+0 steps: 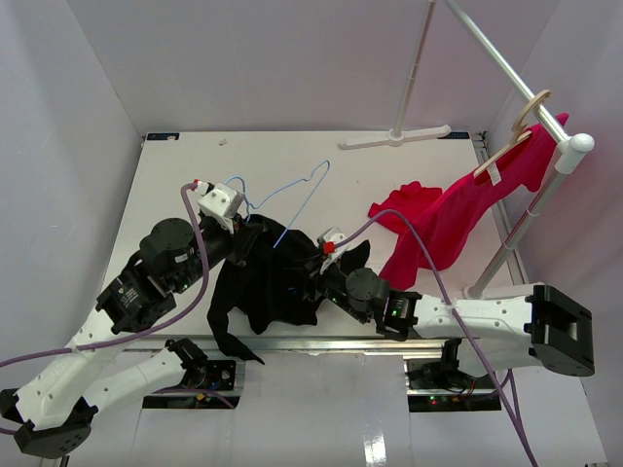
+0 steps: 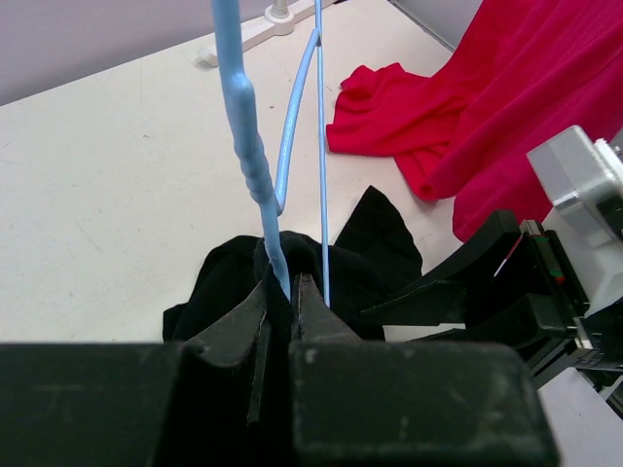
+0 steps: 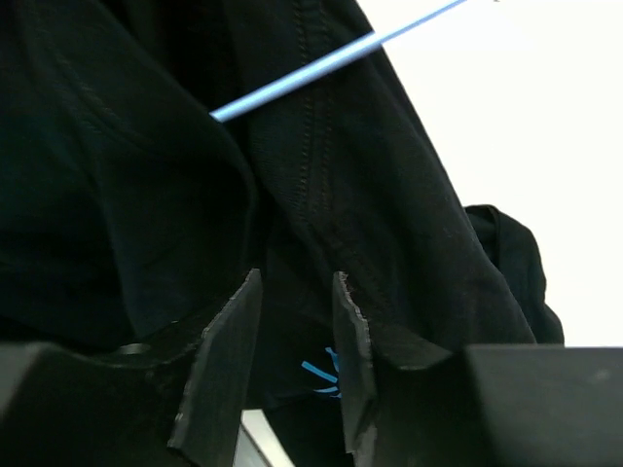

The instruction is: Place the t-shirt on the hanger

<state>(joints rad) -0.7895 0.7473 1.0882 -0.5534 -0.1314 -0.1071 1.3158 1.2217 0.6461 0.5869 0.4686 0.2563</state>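
Observation:
The black t-shirt (image 1: 255, 284) hangs in the air over the table's near edge between the two arms. The light-blue wire hanger (image 1: 297, 199) rises out of it, hook toward the back. My left gripper (image 1: 247, 232) is shut on the hanger's wire (image 2: 255, 165) just above the black cloth (image 2: 226, 272), its jaws (image 2: 282, 282) pinched together. My right gripper (image 1: 313, 275) sits against the t-shirt's right side. In the right wrist view its jaws (image 3: 297, 292) stand apart, folds of black cloth (image 3: 321, 175) lie just beyond the tips, and the blue wire (image 3: 321, 63) crosses above.
A red shirt (image 1: 458, 209) hangs from a pale wooden hanger (image 1: 511, 146) on a white rack (image 1: 506, 243) at the right, its lower part pooled on the table (image 1: 175, 165). The rack's white foot (image 1: 394, 137) lies at the back edge. White walls enclose the table.

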